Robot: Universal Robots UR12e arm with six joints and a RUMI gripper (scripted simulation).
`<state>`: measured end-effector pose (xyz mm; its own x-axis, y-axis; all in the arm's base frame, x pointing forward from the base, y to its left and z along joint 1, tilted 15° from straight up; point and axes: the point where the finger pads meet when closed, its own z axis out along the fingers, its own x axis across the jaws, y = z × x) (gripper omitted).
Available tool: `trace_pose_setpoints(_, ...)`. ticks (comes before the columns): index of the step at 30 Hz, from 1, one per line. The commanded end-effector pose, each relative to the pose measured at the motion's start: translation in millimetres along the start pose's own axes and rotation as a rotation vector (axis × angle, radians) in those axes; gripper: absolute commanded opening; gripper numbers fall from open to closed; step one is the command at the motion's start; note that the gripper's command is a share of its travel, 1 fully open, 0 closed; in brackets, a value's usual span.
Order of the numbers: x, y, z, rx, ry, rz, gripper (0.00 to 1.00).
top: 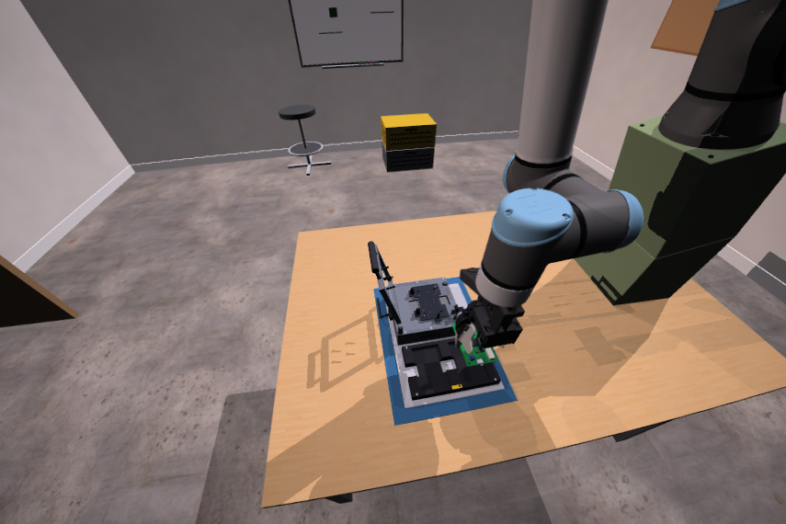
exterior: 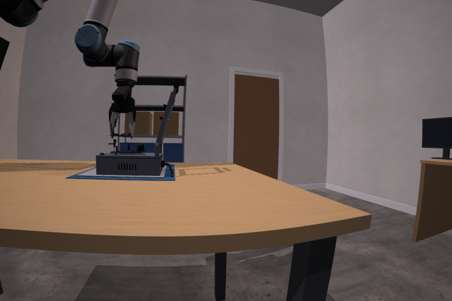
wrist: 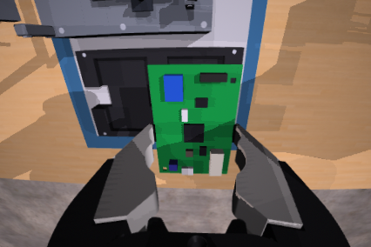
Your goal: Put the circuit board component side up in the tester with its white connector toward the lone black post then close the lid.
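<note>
My gripper (top: 475, 347) (exterior: 121, 135) (wrist: 193, 124) is shut on the long edges of the green circuit board (top: 468, 356) (exterior: 121, 135) (wrist: 171, 126). The board is level, component side up, in the air over the tray's right part in the top view. Its white connector (wrist: 216, 163) is at the end nearest the palm in the wrist view. The black tray (top: 427, 389) (wrist: 81, 65) lies in front of the grey tester (top: 407, 324) (exterior: 128, 165) (wrist: 92, 19). The tester's lid (top: 378, 271) (exterior: 167, 113) stands open. I cannot clearly tell the pins or the lone post.
A blue mat (top: 403, 410) (exterior: 169, 177) (wrist: 75, 109) lies under tester and tray on the wooden table (top: 325, 271) (exterior: 197, 205). The raised lid is an obstacle at the tester's left in the top view. The arm's green pedestal (top: 672, 216) stands at the right.
</note>
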<state>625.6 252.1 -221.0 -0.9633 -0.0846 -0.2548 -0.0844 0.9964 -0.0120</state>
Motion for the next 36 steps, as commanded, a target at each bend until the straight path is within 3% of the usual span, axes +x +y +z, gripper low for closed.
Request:
trace_pose_setpoints(1, 3, 1, 0, -0.001, 0.002, -0.003, 0.39)
trace_pose_setpoints(21, 2, -2, 0, -0.001, 0.002, -0.002, 0.39)
trace_pose_setpoints(36, -5, -22, -3, -0.001, 0.001, -0.002, 0.39)
